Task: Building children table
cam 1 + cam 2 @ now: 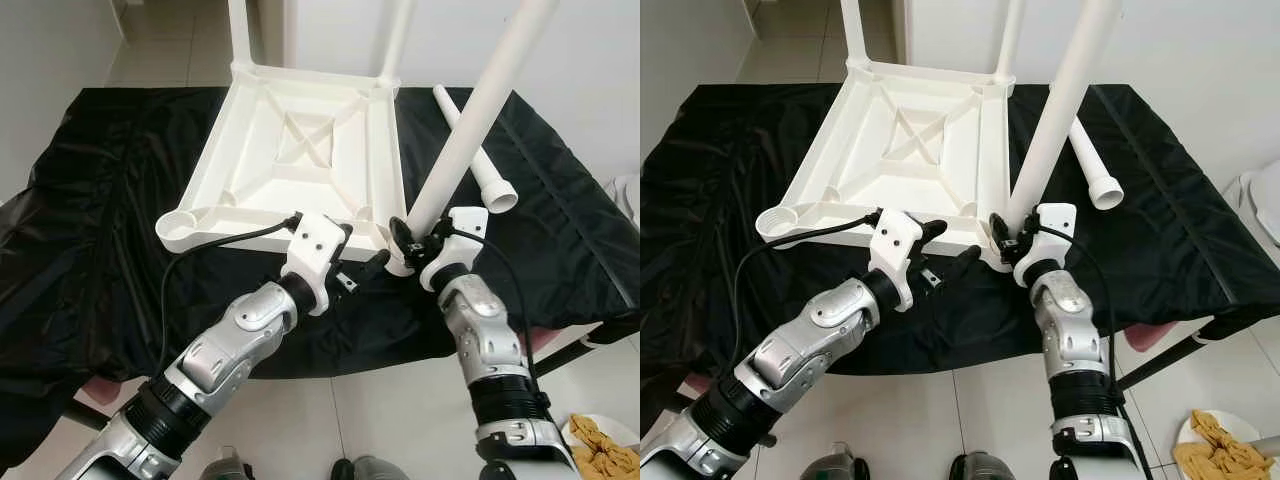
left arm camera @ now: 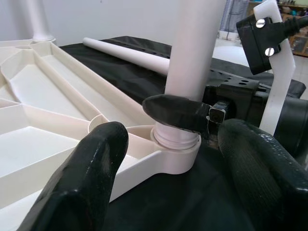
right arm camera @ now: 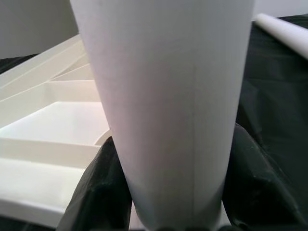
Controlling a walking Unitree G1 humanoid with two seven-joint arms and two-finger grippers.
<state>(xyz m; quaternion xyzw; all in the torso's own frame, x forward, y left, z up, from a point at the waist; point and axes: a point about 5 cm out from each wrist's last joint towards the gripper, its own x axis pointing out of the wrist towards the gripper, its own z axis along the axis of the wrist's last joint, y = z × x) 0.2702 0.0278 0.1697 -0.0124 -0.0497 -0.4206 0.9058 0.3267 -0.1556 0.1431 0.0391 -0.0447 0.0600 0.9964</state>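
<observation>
Head views
Tabletop (image 1: 300, 150): white, upside down on black cloth (image 1: 90, 200), ribbed underside up; two legs standing in far corners.
Loose leg (image 1: 478, 150): lying on cloth just beside the tabletop's right edge.
Held leg (image 1: 470, 120): tilted, foot in near-right corner socket (image 1: 398, 262).
Right gripper (image 1: 408, 238): fingers pinched round held leg just above socket.
Left gripper (image 1: 362, 268): fingers spread, at the tabletop's near edge, just beside the socket.

Left wrist view
Fingers (image 2: 86, 173): apart, either side of socket; nothing between them.

Right wrist view
Fingers (image 3: 103, 192): pressed against both sides of held leg.
</observation>
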